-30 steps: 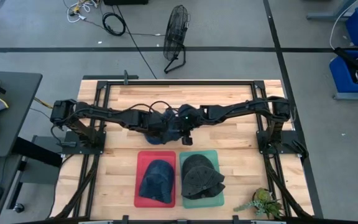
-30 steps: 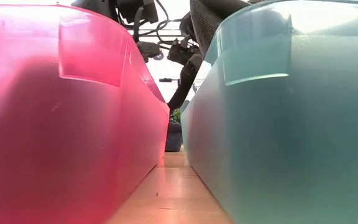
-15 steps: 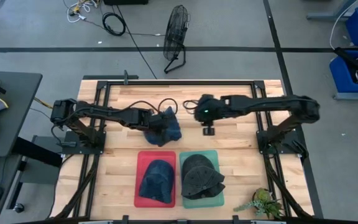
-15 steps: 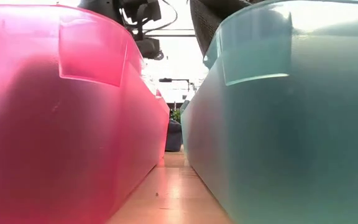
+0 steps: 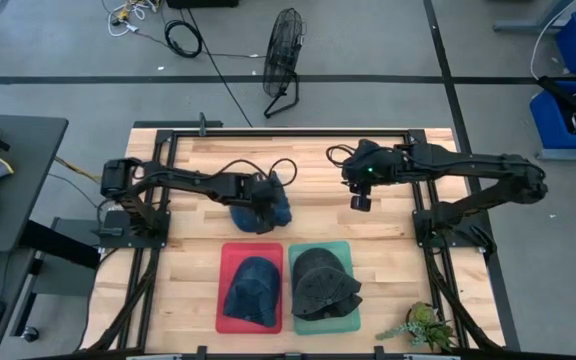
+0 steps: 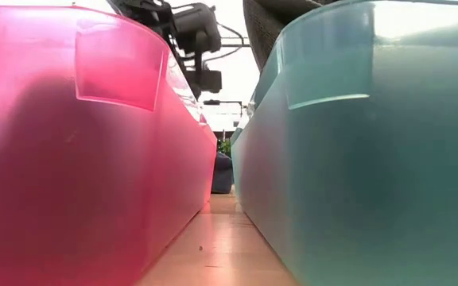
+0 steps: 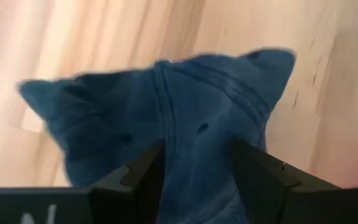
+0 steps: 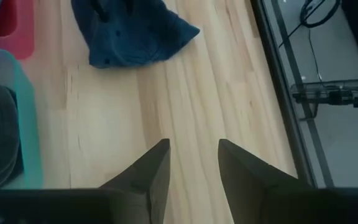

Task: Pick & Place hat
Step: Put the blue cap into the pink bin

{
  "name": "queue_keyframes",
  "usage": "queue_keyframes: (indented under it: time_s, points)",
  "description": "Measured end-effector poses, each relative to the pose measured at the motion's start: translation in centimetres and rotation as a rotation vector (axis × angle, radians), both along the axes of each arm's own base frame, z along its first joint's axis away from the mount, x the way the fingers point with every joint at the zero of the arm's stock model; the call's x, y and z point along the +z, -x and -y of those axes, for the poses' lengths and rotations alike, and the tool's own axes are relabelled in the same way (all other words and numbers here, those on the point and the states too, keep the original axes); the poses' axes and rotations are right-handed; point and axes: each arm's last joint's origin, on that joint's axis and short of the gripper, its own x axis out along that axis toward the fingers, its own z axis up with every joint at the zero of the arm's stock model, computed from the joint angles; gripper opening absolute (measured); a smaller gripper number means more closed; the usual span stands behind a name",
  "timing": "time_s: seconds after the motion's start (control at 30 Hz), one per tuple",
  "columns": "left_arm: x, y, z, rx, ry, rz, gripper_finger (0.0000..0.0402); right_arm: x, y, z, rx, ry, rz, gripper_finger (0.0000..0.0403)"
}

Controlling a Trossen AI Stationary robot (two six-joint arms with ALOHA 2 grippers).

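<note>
Since a second ago the right arm has pulled away from the middle of the table toward its own side, leaving the left arm alone on the loose blue hat.

On the left, the left gripper (image 5: pixel 259 203) sits on that blue hat (image 5: pixel 266 208), which lies crumpled on the bare wood just behind the red bin (image 5: pixel 222 300). In the left wrist view its fingers (image 7: pixel 143 180) stand apart with a fold of the cloth running between them; whether they grip it I cannot tell. The red bin holds a blue hat already, and the green bin (image 5: pixel 356 322) beside it holds a dark grey hat (image 5: pixel 320 282), so I judge two hats placed and this third one left to lift and drop in.

On the right, the right gripper (image 5: pixel 359 203) hovers over bare boards with its fingers parted and nothing in them.

Open room looks good: clear wood lies between hat and bins, and the right arm is well apart. The bin walls stand up, so the hat must rise over the red rim. A small plant (image 5: pixel 420 326) sits near the table's front right corner, out of the way.
</note>
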Motion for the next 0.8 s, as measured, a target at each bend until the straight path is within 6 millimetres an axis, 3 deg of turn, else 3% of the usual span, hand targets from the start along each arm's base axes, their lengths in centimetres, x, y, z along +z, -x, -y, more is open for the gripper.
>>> queue_keyframes:
  time_s: [0.23,0.4,0.47,0.57,0.8]
  points:
    - [-2.4,-0.6,-0.4,0.017,-0.012,-0.07,0.0158,-0.1,-0.1,0.0,-0.016,-0.013,-0.001,0.0138]
    - [-2.0,-0.6,0.3,-0.065,-0.025,-0.074,0.0043,-0.3,-0.2,0.0,-0.017,-0.015,-0.008,0.0138]
    - [-1.5,-0.6,0.6,-0.095,-0.031,-0.068,0.0015,-0.3,-0.3,0.0,-0.017,-0.015,-0.006,0.0138]
    - [-0.5,-0.5,1.0,-0.163,-0.058,-0.075,0.0008,-0.3,-0.2,0.0,-0.017,-0.015,-0.007,0.0138]
    - [5.1,-0.3,2.5,-0.254,-0.106,0.035,0.0005,-0.3,-0.2,0.0,-0.059,-0.044,0.0,0.0138]
